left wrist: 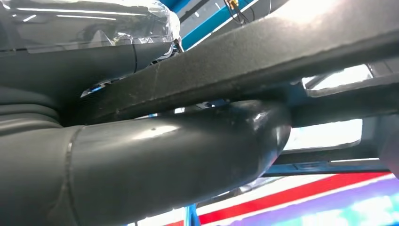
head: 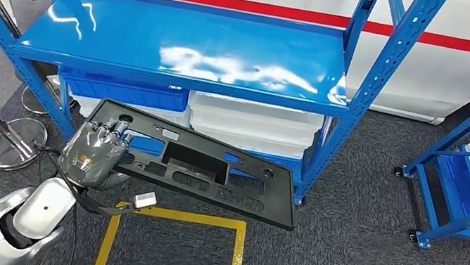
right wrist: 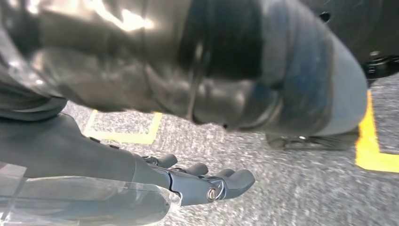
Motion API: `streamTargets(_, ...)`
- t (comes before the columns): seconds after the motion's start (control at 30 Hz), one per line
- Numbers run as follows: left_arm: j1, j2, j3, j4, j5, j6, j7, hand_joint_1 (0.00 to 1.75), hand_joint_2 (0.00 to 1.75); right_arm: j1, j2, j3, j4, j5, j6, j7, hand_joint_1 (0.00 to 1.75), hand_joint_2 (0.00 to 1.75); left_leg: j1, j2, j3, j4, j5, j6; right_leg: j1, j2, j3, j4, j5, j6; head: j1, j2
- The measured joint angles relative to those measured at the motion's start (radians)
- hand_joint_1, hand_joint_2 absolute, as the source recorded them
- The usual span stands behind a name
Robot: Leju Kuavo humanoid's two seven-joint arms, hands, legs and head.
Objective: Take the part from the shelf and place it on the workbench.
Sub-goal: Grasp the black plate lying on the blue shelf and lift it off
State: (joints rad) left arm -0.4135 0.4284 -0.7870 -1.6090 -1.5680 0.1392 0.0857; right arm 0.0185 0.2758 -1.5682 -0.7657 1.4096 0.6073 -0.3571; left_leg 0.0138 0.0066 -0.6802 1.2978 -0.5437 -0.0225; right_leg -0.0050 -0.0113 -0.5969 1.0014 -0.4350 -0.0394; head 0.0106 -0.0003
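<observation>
Part (head: 212,171): long, flat, stiff black panel; probably light, cantilevered toward 3 o'clock, likely to droop.
Left hand (head: 95,153): clamped on 9 o'clock end.
Right hand (right wrist: 207,181): fingers loosely extended, empty.
Better hold: nearer centre.

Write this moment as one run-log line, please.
stage: carrying | left hand: holds black part by its end, off the blue shelf | right hand: hanging, holds nothing

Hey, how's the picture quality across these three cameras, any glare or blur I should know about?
Head view: sharp, but ceiling lights throw white glare on the blue shelf top. Left wrist view: too close, the left hand and black part look soft, background blown out. Right wrist view: right hand fairly sharp over grey carpet, but a close dark shape blurs the top.
</observation>
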Motion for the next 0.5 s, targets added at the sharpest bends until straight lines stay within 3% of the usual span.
streamTargets(0.07,0.001,0.0,0.001,0.001,0.0,0.0,0.0,1.75,0.0,0.0,0.0,0.0,0.003,0.001,0.0,0.0,0.0,0.0,0.003,0.0,0.08,-0.075,0.048,-0.003,-0.002,-0.001,-0.039,0.019,0.017,0.008,0.0,0.0)
streamTargets(0.13,0.004,0.0,0.008,0.001,0.0,0.003,-0.005,1.75,0.0,0.0,0.0,0.0,0.005,-0.001,0.003,0.0,0.0,0.0,0.001,-0.001,0.179,-0.213,0.026,0.003,-0.001,0.0,-0.063,0.035,0.032,0.019,0.0,0.0)
streamTargets(0.2,0.012,-0.001,0.022,0.0,0.0,0.009,-0.016,1.75,0.0,0.001,0.0,0.0,0.007,-0.005,0.009,-0.001,0.0,0.0,-0.004,-0.003,0.217,-0.283,-0.001,0.015,0.002,0.001,-0.072,0.039,0.051,0.03,0.0,0.0)
streamTargets(0.27,0.021,-0.002,0.036,-0.002,0.0,0.016,-0.029,1.75,0.0,0.003,-0.001,-0.001,0.008,-0.01,0.016,-0.002,0.0,0.0,-0.003,-0.001,0.201,-0.286,0.016,0.032,0.0,0.004,-0.078,0.039,0.055,0.041,0.0,0.0)
streamTargets(0.3,0.024,-0.002,0.042,-0.003,0.0,0.018,-0.033,1.75,0.0,0.004,-0.001,-0.001,0.009,-0.012,0.019,-0.003,0.0,0.0,-0.001,0.001,0.191,-0.287,0.028,0.042,-0.001,0.005,-0.086,0.054,0.03,0.046,0.0,0.0)
streamTargets(0.4,0.033,-0.004,0.059,-0.006,0.0,0.02,-0.04,1.75,0.0,0.005,-0.001,-0.001,0.012,-0.018,0.023,-0.005,0.0,0.0,-0.003,0.004,0.148,-0.286,0.067,0.06,-0.005,0.007,-0.124,0.199,-0.122,0.057,0.0,0.0)
streamTargets(0.43,0.036,-0.004,0.065,-0.007,0.0,0.02,-0.041,1.75,0.0,0.005,-0.001,-0.001,0.014,-0.019,0.024,-0.005,0.0,0.0,-0.004,0.004,0.131,-0.285,0.08,0.06,-0.006,0.007,-0.132,0.257,-0.151,0.059,0.0,0.0)
streamTargets(0.47,0.039,-0.004,0.069,-0.007,0.0,0.02,-0.041,1.75,0.0,0.005,-0.001,-0.001,0.015,-0.021,0.025,-0.006,0.0,0.0,-0.006,0.004,0.113,-0.283,0.092,0.061,-0.007,0.007,-0.13,0.296,-0.153,0.06,0.0,0.0)
streamTargets(0.5,0.042,-0.004,0.073,-0.008,0.0,0.02,-0.043,1.75,0.0,0.005,-0.001,-0.001,0.016,-0.023,0.026,-0.006,0.0,0.0,-0.007,0.004,0.093,-0.28,0.105,0.06,-0.007,0.007,-0.114,0.311,-0.134,0.059,0.0,0.0)
